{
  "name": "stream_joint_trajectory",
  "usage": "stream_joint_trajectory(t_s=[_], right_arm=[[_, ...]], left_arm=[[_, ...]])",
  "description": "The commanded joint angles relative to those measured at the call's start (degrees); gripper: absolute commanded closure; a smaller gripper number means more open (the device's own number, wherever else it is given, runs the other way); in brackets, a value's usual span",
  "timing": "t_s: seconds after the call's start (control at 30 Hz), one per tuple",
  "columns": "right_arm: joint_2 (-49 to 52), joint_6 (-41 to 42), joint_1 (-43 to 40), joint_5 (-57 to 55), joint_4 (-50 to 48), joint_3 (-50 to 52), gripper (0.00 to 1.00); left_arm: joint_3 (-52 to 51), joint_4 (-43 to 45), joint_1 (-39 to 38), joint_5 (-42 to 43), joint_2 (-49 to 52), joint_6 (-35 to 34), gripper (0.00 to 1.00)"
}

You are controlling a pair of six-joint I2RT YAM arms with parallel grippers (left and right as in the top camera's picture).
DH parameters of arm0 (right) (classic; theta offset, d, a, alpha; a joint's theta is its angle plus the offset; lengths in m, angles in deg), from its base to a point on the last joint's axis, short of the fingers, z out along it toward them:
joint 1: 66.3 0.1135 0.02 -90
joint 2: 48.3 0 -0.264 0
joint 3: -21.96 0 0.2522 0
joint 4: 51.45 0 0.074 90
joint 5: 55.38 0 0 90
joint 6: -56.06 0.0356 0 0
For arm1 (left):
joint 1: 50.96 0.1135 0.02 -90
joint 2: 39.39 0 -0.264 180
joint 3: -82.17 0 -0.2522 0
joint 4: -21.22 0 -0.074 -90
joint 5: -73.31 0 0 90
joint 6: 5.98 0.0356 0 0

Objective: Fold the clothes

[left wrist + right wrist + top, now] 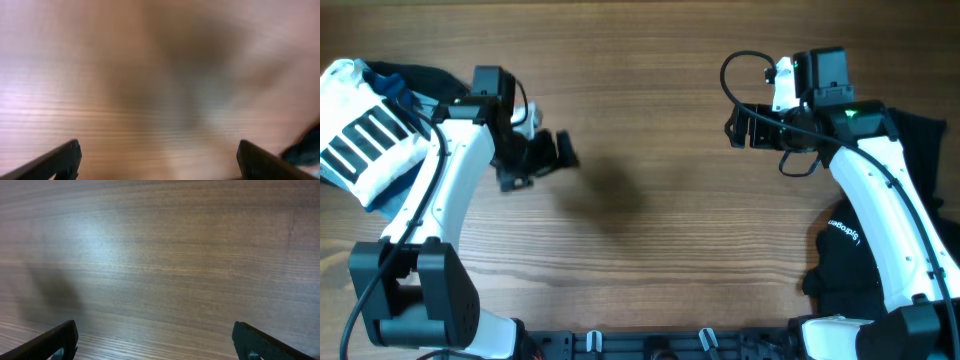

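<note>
A wide wooden surface [650, 80] with brown grain fills the overhead view, and its middle lies bare between two robot arms. The left arm [440, 190], white with black joints, reaches in from the lower left corner. The right arm [885, 200], built the same way, reaches in from the lower right.

A black garment [845, 265] lies crumpled at the right edge, partly under the right arm, with small white lettering on it that is too small to read. A white T-shirt [360, 130] printed with thick black bars sits bunched at the far left edge, beside the left arm. More dark fabric [420, 78] shows just behind it.

The left hand [157, 150] hangs over bare wood left of centre. Its fingers are spread wide with nothing between them, though its wrist view is blurred. The right hand [155, 330] hangs over bare wood right of centre. Its fingers are also spread wide apart and hold nothing.
</note>
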Motion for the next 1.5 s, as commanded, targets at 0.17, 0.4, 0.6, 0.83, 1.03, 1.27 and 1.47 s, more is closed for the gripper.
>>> stream_joint_trajectory(t_s=[0.17, 0.4, 0.6, 0.83, 1.03, 1.27, 1.47], right_arm=[[-3.4, 6.9, -0.2, -1.2, 11.0, -1.0, 0.00], [-28.8, 8.2, 4.2, -10.7, 3.7, 6.3, 0.00], [-52.2, 8.2, 8.5, -19.2, -4.9, 20.2, 0.00], [-54.0, 8.2, 8.5, -19.2, 1.2, 20.7, 0.00], [-53.9, 8.2, 8.5, -19.2, 1.4, 20.7, 0.00], [-54.8, 8.2, 7.7, -19.2, 1.4, 20.8, 0.00], [-61.1, 8.0, 4.4, -19.2, 7.0, 20.9, 0.00]], left_arm=[[0.1, -11.1, -1.1, -17.3, -6.7, -5.7, 0.00], [-9.1, 1.5, -2.3, -18.0, -39.5, -4.2, 0.00], [-20.4, 11.1, -2.4, -18.0, -66.7, -4.2, 0.00], [-20.4, 10.5, -2.4, -18.0, -75.1, -4.2, 0.00], [-20.4, 5.0, -2.4, -18.0, -75.1, -4.2, 0.00], [-20.4, -2.6, -2.4, -18.0, -75.1, -4.2, 0.00], [-20.4, -2.9, -2.4, -18.0, -75.1, -4.2, 0.00]])
